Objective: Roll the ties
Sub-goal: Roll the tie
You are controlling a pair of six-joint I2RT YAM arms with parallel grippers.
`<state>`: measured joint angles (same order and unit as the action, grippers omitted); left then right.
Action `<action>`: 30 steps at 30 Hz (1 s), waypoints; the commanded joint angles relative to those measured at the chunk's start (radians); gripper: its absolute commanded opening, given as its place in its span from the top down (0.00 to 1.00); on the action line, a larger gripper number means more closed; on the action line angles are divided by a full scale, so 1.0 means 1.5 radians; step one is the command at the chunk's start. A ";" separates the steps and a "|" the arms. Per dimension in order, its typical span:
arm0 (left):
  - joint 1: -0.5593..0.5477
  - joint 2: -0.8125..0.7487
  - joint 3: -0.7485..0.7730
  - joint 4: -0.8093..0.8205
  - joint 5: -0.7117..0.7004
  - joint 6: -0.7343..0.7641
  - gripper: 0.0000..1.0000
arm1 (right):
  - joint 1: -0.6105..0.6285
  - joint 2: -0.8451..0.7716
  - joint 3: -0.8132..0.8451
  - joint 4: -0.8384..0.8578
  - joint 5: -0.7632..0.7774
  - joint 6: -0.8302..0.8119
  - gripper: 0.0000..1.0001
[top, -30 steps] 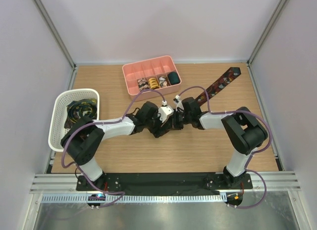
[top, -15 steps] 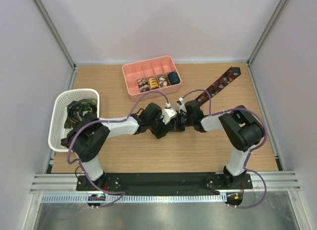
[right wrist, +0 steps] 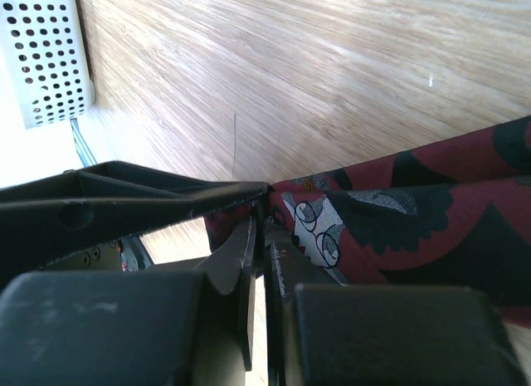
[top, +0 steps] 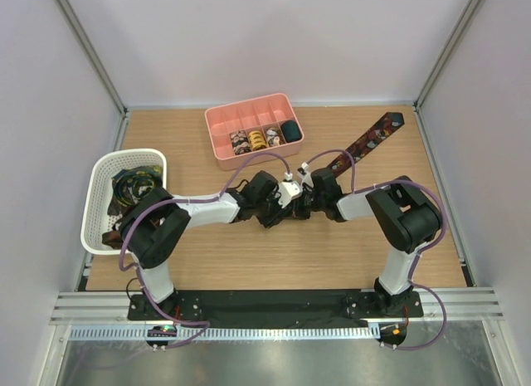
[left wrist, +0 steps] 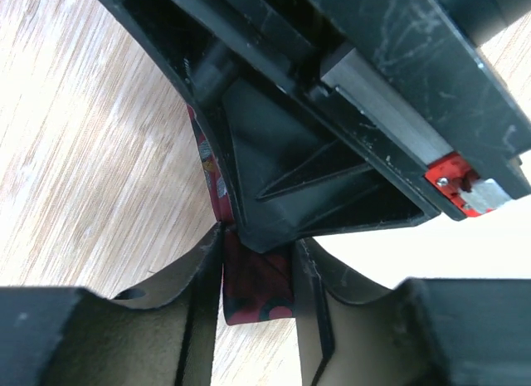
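**A:** Where did the dark red patterned fabric necktie (top: 369, 141) lie?

**B:** Its near end lay at the centre of the light wooden table (top: 207, 261). The left gripper (left wrist: 257, 296) and right gripper (right wrist: 260, 266) both pinched it there. The rest ran flat between 1 and 2 o'clock.

**A:** Risk?

**B:** Probably the crowded fingers colliding, or the fabric slipping free.

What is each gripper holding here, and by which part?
Both hold the same dark red printed tie at its near end: the left gripper and the right gripper each pinch the fabric there, side by side.
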<state>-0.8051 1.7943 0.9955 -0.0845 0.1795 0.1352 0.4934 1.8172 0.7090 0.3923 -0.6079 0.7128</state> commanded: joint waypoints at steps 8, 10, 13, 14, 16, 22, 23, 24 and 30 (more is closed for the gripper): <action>0.000 0.015 0.003 -0.037 -0.017 0.005 0.72 | -0.005 -0.027 0.006 -0.036 0.016 -0.027 0.76; -0.001 0.015 0.002 -0.038 -0.018 0.001 0.73 | -0.008 -0.038 0.005 -0.037 0.020 -0.023 0.71; 0.000 0.017 -0.003 -0.036 -0.020 -0.001 0.74 | -0.010 -0.069 0.005 -0.042 0.027 -0.018 0.66; -0.001 0.017 -0.004 -0.038 -0.022 -0.004 0.74 | -0.013 -0.080 0.007 -0.056 0.034 -0.017 0.65; -0.001 0.020 -0.006 -0.036 -0.024 -0.008 0.75 | -0.012 -0.125 0.014 -0.105 0.074 -0.025 0.62; -0.001 0.031 0.004 -0.035 -0.026 -0.028 0.74 | -0.013 -0.244 -0.001 -0.233 0.225 -0.046 0.59; -0.001 0.032 0.004 -0.036 -0.028 -0.030 0.74 | -0.014 -0.280 -0.007 -0.249 0.281 -0.050 0.59; -0.001 0.032 0.005 -0.036 -0.032 -0.034 0.74 | -0.014 -0.298 -0.014 -0.257 0.303 -0.050 0.59; 0.000 0.044 0.023 -0.056 -0.058 -0.042 0.74 | -0.014 -0.421 -0.090 -0.326 0.365 -0.065 0.61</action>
<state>-0.8108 1.8153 1.0218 -0.0757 0.1493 0.0856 0.4694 1.2667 0.6189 -0.0265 -0.1509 0.6514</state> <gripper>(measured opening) 0.263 0.402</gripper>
